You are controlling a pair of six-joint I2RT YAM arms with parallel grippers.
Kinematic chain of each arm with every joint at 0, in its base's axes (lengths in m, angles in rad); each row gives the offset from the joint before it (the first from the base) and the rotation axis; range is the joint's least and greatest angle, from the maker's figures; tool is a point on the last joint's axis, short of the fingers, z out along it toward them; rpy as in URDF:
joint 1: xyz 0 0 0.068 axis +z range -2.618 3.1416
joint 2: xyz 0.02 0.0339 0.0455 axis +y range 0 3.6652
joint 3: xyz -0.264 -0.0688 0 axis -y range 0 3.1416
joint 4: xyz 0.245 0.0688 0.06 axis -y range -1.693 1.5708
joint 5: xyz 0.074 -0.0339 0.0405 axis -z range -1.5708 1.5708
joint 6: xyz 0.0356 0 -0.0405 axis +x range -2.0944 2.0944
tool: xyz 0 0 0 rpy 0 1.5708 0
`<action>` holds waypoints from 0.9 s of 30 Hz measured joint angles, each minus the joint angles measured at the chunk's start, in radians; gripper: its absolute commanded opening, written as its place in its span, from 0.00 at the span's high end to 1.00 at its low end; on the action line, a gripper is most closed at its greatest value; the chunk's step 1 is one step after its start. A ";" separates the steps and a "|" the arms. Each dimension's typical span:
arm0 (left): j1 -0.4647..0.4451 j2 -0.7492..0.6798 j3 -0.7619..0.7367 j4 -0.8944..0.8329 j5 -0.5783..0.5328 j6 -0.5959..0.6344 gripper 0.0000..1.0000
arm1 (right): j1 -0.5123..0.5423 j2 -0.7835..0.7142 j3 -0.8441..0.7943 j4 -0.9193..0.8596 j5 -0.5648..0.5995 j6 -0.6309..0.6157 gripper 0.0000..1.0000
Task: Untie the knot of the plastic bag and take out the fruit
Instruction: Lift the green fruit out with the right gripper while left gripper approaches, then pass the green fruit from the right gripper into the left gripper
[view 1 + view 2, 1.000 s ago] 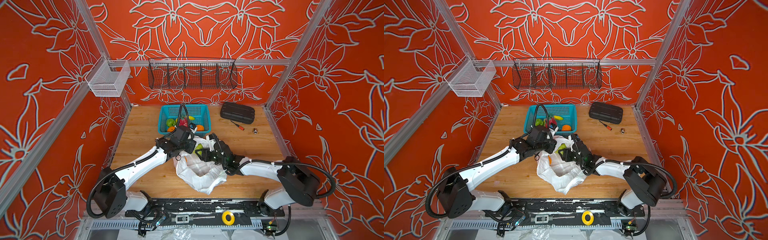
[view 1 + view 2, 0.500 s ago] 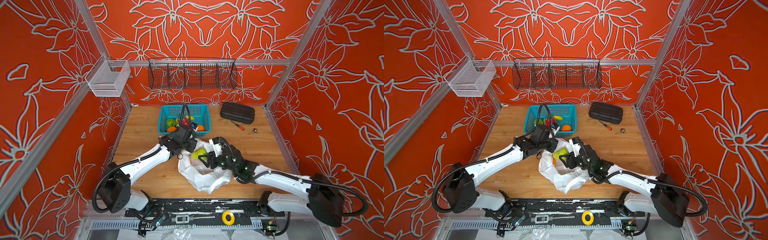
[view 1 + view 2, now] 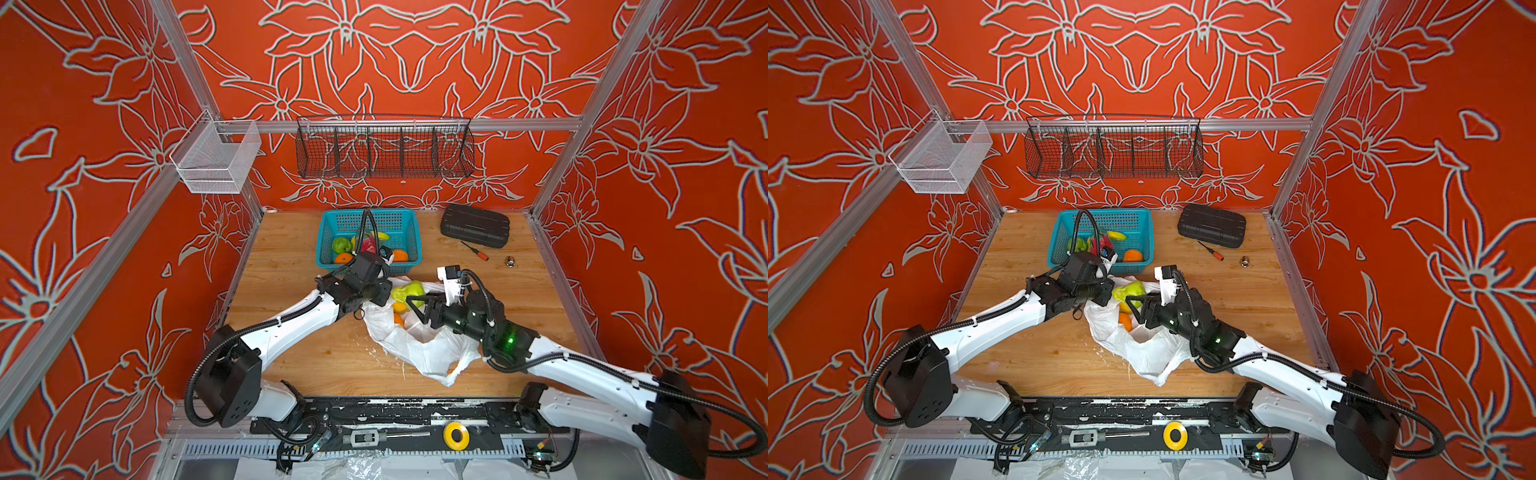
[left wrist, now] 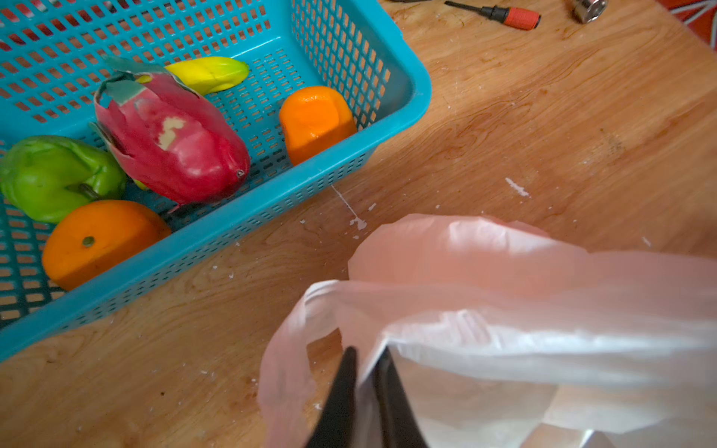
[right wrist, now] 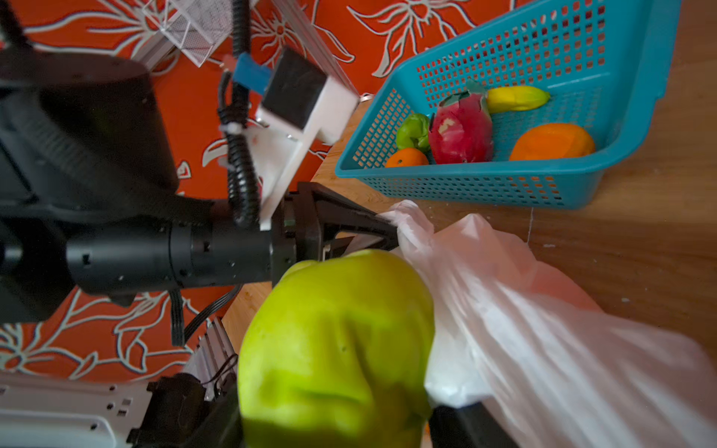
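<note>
The white plastic bag (image 3: 424, 349) (image 3: 1142, 353) lies crumpled at mid-table with its mouth open. The knot is out of view. My left gripper (image 4: 368, 360) (image 3: 385, 298) pinches the bag's rim (image 5: 411, 229) near the basket, its jaws nearly together with plastic between them. My right gripper (image 3: 417, 301) (image 3: 1138, 303) is shut on a bumpy green fruit (image 5: 337, 341) (image 3: 407, 291) and holds it just above the bag's mouth. An orange (image 3: 398, 319) shows inside the bag. In the right wrist view the fruit hides the fingertips.
A teal basket (image 3: 328, 232) (image 4: 388, 97) stands behind the bag with a dragon fruit (image 4: 170, 147), a green fruit, two oranges and a banana in it. At the back right lie a black case (image 3: 475, 226), a screwdriver (image 3: 473, 251) and a small metal part (image 3: 510, 261).
My right gripper has risen out of the bag's mouth with the green fruit in it. My left gripper has stayed at the bag's rim and hardly moved.
</note>
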 measured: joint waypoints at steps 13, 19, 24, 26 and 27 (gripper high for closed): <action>-0.002 -0.372 -0.202 0.100 0.159 0.157 0.26 | -0.084 0.115 0.026 0.025 -0.098 0.148 0.53; -0.007 -0.519 -0.273 0.162 0.337 0.465 0.21 | -0.095 0.106 0.040 0.001 -0.155 0.151 0.53; -0.008 -0.496 -0.253 0.154 0.400 0.690 0.17 | -0.099 0.078 0.040 -0.029 -0.194 0.151 0.54; -0.008 -0.473 -0.235 0.150 0.412 0.767 0.15 | -0.100 0.071 0.041 -0.037 -0.211 0.151 0.53; -0.009 -0.459 -0.223 0.150 0.417 0.805 0.15 | -0.101 0.069 0.043 -0.041 -0.218 0.151 0.53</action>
